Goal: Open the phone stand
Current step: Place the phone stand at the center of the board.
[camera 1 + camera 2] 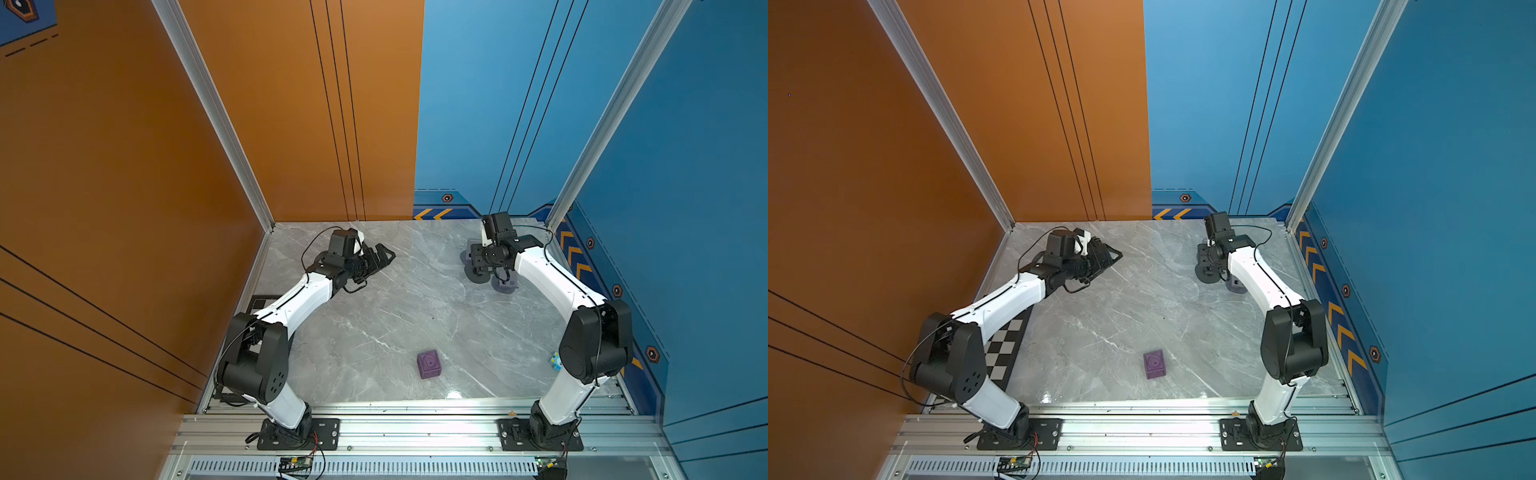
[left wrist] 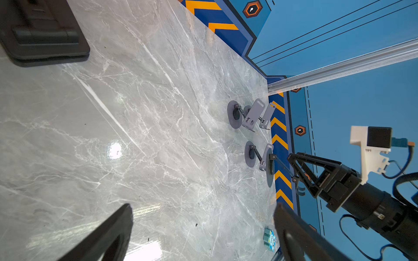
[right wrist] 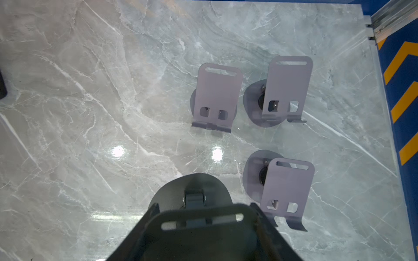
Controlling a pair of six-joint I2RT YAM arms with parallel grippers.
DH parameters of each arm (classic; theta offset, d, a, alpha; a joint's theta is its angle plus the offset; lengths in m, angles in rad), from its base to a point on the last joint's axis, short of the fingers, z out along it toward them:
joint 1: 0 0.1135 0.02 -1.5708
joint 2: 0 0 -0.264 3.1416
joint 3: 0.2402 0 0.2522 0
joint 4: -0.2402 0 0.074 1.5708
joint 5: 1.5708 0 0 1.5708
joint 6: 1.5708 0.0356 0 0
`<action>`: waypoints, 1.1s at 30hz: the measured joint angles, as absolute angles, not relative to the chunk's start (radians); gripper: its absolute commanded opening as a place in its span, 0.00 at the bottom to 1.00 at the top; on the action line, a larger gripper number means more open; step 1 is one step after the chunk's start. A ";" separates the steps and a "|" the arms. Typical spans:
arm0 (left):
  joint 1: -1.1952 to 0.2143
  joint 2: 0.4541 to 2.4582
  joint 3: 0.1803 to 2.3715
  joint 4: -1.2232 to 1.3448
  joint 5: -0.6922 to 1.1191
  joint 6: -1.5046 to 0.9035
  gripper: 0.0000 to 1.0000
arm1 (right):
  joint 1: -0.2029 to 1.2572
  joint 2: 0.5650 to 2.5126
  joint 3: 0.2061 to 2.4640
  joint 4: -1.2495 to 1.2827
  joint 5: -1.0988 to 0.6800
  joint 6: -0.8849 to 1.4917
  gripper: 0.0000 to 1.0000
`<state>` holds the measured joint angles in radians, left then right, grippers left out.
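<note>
Right gripper (image 3: 203, 210) clamping phone stand (image 3: 214, 189) by back plate; left gripper (image 2: 203, 209) hanging wide, empty; three grey stands (image 3: 217, 95) standing open beside.

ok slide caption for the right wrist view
fingers of the right gripper clasp a phone stand by its plate, three grey stands already open on the marble table
</note>
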<state>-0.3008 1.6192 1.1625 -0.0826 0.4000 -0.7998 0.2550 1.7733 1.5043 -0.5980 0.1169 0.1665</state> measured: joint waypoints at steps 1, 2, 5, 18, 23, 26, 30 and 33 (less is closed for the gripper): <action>-0.301 1.624 1.166 -0.087 0.400 -0.800 0.98 | 0.254 1.791 1.505 -0.591 0.126 0.163 0.30; -0.301 1.629 1.169 -0.089 0.400 -0.800 0.98 | 0.253 1.810 1.506 -0.589 0.134 0.160 0.30; -0.301 1.642 1.176 -0.097 0.400 -0.799 0.98 | 0.250 1.869 1.513 -0.583 0.142 0.160 0.29; -0.301 1.652 1.186 -0.106 0.400 -0.792 0.98 | 0.243 1.970 1.531 -0.561 0.194 0.161 0.31; -0.301 1.652 1.186 -0.109 0.401 -0.792 0.98 | 0.239 1.989 1.531 -0.554 0.196 0.164 0.37; -0.301 1.654 1.188 -0.113 0.401 -0.792 0.98 | 0.238 1.996 1.531 -0.550 0.196 0.165 0.45; -0.300 1.665 1.197 -0.118 0.401 -0.789 0.98 | 0.235 2.000 1.531 -0.546 0.196 0.165 0.56; -0.300 1.669 1.197 -0.124 0.401 -0.789 0.98 | 0.234 2.000 1.531 -0.546 0.196 0.166 0.62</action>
<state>-0.3000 1.6688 1.1973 -0.1242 0.4011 -0.7891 0.2344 1.9995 1.5307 -0.5457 0.1955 0.1661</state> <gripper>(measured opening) 0.983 0.605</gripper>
